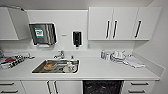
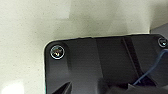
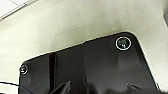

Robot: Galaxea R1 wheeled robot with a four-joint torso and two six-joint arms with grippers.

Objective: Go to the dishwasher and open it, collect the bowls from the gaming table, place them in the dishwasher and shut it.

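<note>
No words or numbers can be read. The towel box (image 1: 42, 33) on the wall has a green and white sticker (image 1: 38, 32), too blurry to read.

A white tabletop (image 1: 100, 70) is spanning the frame's middle, a steel sink (image 1: 56, 66) sitting left of centre, white wall cabinets (image 1: 122, 23) hanging upper right, drawers (image 1: 138, 87) showing lower right.

Head cam is sitting high, looking forward and down at a white counter (image 1: 100, 68), fairly close, with the sink (image 1: 56, 66) left of center and the dark dishwasher (image 1: 102, 87) opening at the bottom edge. Both wrist cams are pointing down at pale speckled floor (image 2: 37, 25), each looking past its own dark plate (image 3: 100, 67), sharing nothing recognizable with the head view.
</note>
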